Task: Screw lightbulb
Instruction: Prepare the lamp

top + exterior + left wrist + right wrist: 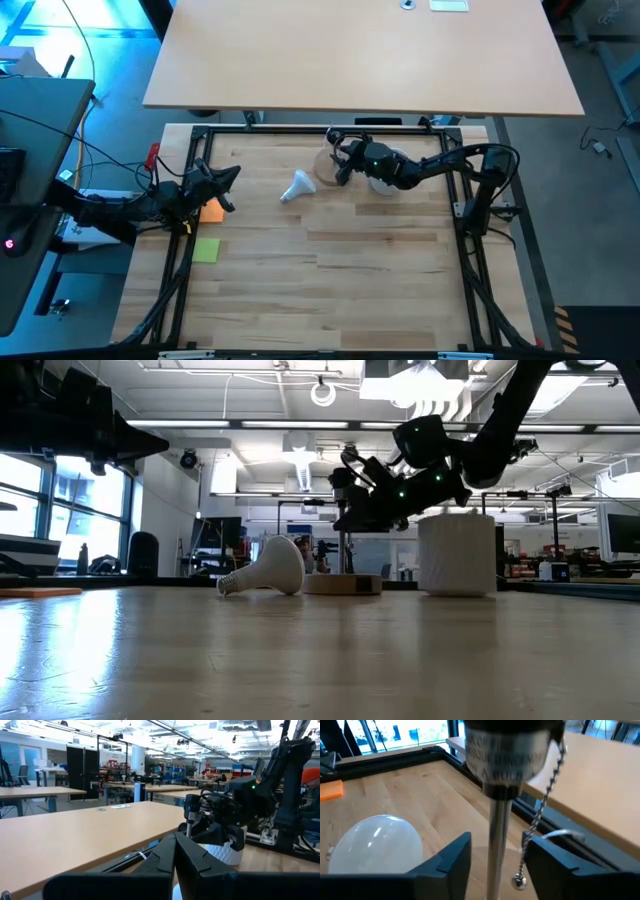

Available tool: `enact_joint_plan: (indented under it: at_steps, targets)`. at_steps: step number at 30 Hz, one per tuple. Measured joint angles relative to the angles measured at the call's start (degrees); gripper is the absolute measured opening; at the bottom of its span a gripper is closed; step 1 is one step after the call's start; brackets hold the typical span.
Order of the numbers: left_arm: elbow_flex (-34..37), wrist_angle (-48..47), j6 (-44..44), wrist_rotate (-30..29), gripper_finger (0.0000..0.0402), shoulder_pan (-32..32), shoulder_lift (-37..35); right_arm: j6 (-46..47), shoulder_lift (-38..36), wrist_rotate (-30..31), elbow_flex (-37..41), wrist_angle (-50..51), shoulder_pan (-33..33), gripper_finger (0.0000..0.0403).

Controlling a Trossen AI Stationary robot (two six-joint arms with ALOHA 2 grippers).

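My right gripper [495, 855] has its fingers [447, 860] spread apart, one on each side of the lamp stem [496, 845] without touching it. The dark socket [512, 750] sits directly above them, and a bead pull chain [540, 815] hangs alongside. From there the right arm reaches in from about three o'clock on the table, elbow bent, wrist held above the round wooden lamp base [326, 172]. Just behind the wrist stands the white latticed cup [457, 553]; I cannot see what is inside it.

The lightbulb [298, 186] lies on its side on the table [330, 270], at roughly eight o'clock from the base, globe toward the base and screw neck pointing away. Nothing holds it.

My left gripper [228, 188] has its fingers [172, 855] pressed together, empty, and waits at the table's nine o'clock edge.
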State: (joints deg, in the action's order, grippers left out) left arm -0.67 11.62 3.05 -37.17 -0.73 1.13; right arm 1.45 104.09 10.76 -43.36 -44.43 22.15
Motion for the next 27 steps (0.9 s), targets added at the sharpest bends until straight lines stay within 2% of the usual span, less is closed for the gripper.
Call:
enact_joint_plan:
  at_steps: [7, 10, 19, 27]
  targets:
    - [0.0, 0.1, 0.0, 0.0, 0.0, 0.0, 0.0, -0.2, 0.0, 0.5, 0.0, -0.3, 0.0, 0.0049]
    - [0.0, 0.1, 0.0, 0.0, 0.0, 0.0, 0.0, -0.3, 0.0, 0.5, 0.0, -0.3, 0.0, 0.0016]
    - [0.0, 0.0, 0.0, 0.0, 0.0, 0.0, 0.0, -2.5, -4.3, 3.1, 0.0, 1.2, -1.0, 0.0016]
    - [0.0, 0.1, 0.0, 0.0, 0.0, 0.0, 0.0, 1.4, -12.4, 3.2, 0.0, 11.6, -7.0, 0.001]
